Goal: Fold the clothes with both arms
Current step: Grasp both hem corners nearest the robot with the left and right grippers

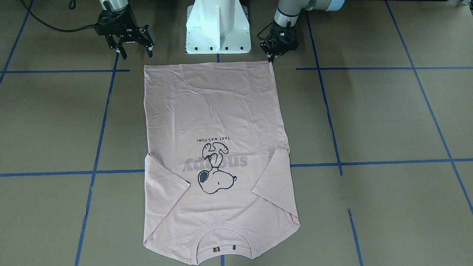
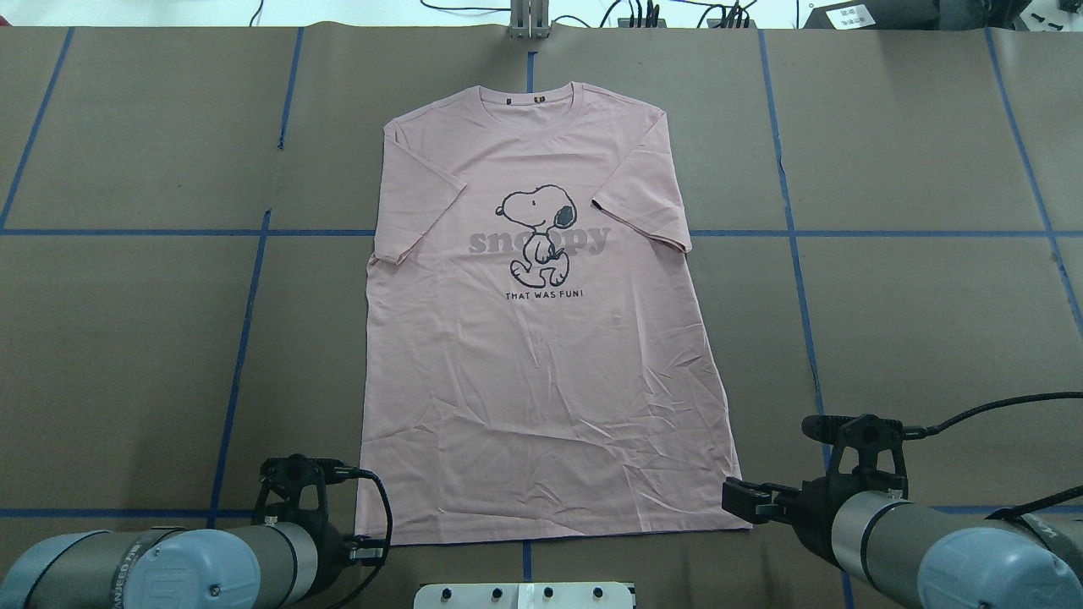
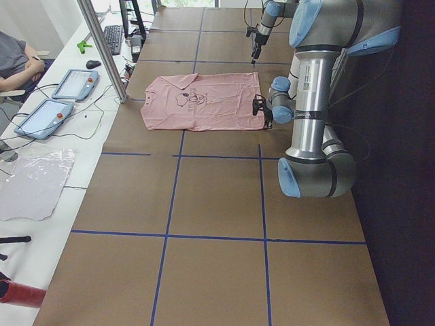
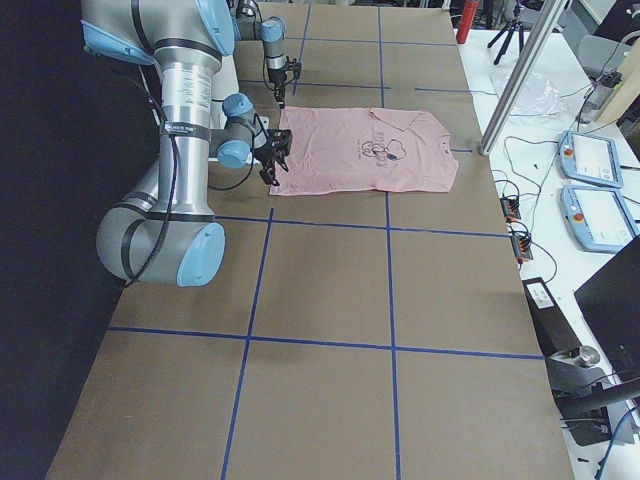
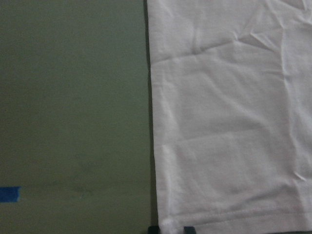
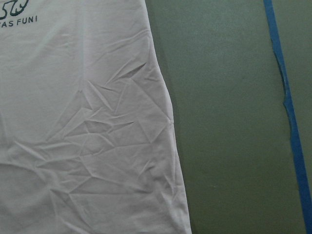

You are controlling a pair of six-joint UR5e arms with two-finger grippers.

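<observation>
Showed a pale pink T-shirt (image 2: 541,364) spread flat and print-up in the middle of the brown desk (image 2: 127,338), collar at the far side, hem nearest the robot (creases across the lower half). Found the left tool (image 1: 271,59) down at the hem corner on its own side, fingers drawn close together on the fabric edge. Found the right tool (image 1: 137,55) with fingers spread apart, holding nothing, just beside the opposite hem corner. Noted blue tape lines (image 2: 245,338) crossing the desk.
</observation>
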